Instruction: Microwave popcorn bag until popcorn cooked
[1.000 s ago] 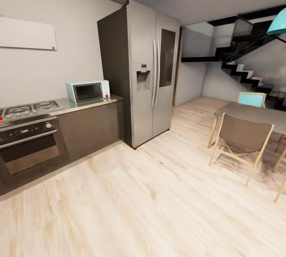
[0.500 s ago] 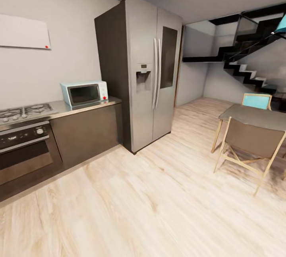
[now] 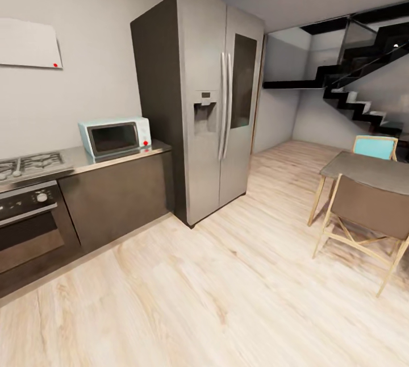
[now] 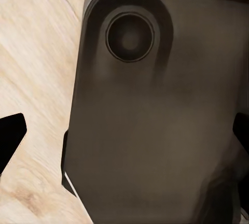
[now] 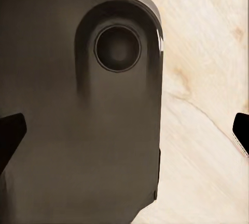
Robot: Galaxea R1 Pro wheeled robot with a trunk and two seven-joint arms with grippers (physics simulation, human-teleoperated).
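Dark fingertips of each gripper [image 4: 124, 141] [image 5: 124, 135] spread wide, holding nothing.

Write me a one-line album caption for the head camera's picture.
Kitchen ahead: mint-blue microwave on the steel countertop between gas hob and tall fridge, dining table at right.

Head view across the kitchen toward the microwave [image 3: 115, 136]; both wrist views downward, close over wood floor [image 4: 36, 52].
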